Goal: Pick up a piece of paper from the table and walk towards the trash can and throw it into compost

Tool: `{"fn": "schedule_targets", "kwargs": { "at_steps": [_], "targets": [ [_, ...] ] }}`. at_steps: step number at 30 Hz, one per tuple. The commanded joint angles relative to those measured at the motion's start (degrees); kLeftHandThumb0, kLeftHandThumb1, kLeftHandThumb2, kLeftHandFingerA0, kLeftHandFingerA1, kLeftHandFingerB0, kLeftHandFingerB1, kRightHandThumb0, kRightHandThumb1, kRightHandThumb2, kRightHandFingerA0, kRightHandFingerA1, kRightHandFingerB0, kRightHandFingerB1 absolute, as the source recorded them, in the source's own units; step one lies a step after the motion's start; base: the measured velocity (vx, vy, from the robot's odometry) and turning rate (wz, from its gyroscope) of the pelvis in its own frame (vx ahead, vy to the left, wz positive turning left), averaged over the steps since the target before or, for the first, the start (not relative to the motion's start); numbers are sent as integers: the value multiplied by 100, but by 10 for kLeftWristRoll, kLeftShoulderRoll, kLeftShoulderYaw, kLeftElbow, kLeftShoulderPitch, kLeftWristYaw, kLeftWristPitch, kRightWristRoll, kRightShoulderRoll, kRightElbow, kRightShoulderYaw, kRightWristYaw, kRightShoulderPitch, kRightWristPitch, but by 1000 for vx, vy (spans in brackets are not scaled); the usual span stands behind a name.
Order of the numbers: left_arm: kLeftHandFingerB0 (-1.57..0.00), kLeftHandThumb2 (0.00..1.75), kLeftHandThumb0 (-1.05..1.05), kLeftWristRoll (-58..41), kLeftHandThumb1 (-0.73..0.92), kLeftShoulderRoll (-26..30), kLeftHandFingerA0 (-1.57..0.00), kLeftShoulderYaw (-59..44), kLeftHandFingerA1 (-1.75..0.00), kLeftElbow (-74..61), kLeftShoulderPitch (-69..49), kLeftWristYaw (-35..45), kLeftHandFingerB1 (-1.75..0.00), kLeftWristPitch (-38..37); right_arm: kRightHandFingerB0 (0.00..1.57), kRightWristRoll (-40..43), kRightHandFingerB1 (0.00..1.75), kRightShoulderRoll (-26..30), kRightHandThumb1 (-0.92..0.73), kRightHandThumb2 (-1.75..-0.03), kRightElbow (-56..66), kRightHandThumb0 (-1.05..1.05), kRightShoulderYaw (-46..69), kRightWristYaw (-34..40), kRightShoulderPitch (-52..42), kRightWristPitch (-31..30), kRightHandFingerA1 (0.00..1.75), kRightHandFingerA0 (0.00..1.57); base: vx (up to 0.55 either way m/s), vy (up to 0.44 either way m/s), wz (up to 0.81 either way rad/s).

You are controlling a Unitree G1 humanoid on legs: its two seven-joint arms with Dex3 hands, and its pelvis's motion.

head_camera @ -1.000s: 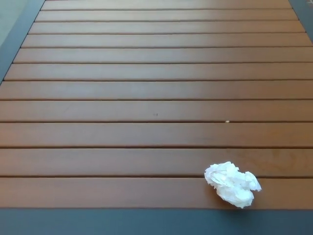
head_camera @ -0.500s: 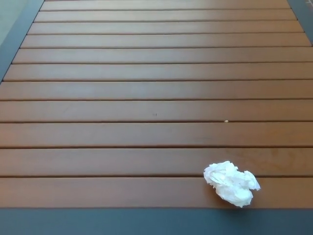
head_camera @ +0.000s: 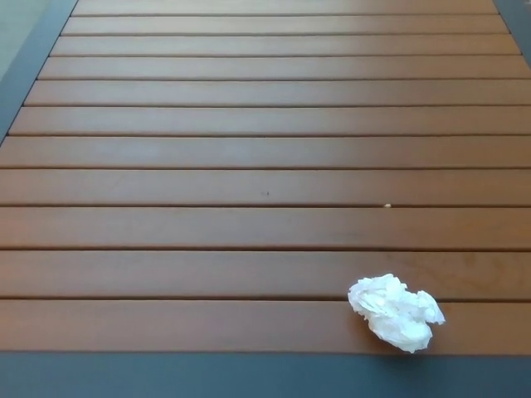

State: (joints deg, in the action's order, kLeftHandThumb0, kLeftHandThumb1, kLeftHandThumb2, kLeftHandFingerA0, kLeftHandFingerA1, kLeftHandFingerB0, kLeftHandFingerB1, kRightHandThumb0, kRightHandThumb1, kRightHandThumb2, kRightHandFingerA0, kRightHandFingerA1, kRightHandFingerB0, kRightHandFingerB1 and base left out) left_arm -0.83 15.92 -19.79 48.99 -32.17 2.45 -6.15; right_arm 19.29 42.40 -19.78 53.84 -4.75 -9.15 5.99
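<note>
No hand in frame, left or right, so neither one's state can be told; nothing is being held in anything visible. Working outward from where a hand would enter: crumpled paper [head_camera: 396, 312], one white wad, sits at about 5 o'clock in the head view, resting on the nearest slat of the counter [head_camera: 166, 224], just inside the near dark edge strip. It lies loose and balled up, not flat, so it should take a pinch from above easily; being light, it may skid or roll if nudged sideways. Its spot on the robot's right side near the front edge suggests the right hand is the natural one for the pick, short reach, no crossing over. Task judged at the very start: paper not yet picked up, no trash can or compost bin visible. Counts: paper wads 1; tiny pale crumb [head_camera: 387, 205] 1, at roughly 3 o'clock from centre, well apart from the wad; small dark speck [head_camera: 266, 195] 1, near centre. Counter is brown wooden slats running side to side with dark gaps between, dark frame along the left and near edges. Robot hands 0 visible.
</note>
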Motion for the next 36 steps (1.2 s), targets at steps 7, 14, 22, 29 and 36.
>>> {"fn": "schedule_targets", "kwargs": {
  "at_steps": [7,14,22,29,36],
  "targets": [
    [-85,76,-7,-9,69,14,-90,-3,-93,23,0,9,-75,-69,9,36,6,47,-56,-92,434,-92,-289,-44,158,-167,14,0,0,0,0],
    [-87,72,-7,12,67,20,-92,13,-90,24,-3,-2,-71,-76,13,-99,16,-44,-47,-83,526,-80,-548,-65,188,-198,14,0,0,0,0],
    [-83,68,-8,23,69,23,-88,26,-89,1,-18,-8,-69,-62,12,-258,20,-69,-54,-89,475,-85,-700,-91,231,-213,14,0,0,0,0],
    [-83,63,-10,18,66,21,-88,26,-93,2,-18,-9,-70,-57,4,-294,29,-68,-52,-89,445,-82,-753,-86,255,-231,22,0,0,0,0],
    [-83,67,-9,24,68,19,-88,34,-90,-18,-33,-12,-70,-62,9,-327,34,-63,-50,-92,394,-77,-802,-92,269,-238,30,0,0,0,0]
  ]
}}
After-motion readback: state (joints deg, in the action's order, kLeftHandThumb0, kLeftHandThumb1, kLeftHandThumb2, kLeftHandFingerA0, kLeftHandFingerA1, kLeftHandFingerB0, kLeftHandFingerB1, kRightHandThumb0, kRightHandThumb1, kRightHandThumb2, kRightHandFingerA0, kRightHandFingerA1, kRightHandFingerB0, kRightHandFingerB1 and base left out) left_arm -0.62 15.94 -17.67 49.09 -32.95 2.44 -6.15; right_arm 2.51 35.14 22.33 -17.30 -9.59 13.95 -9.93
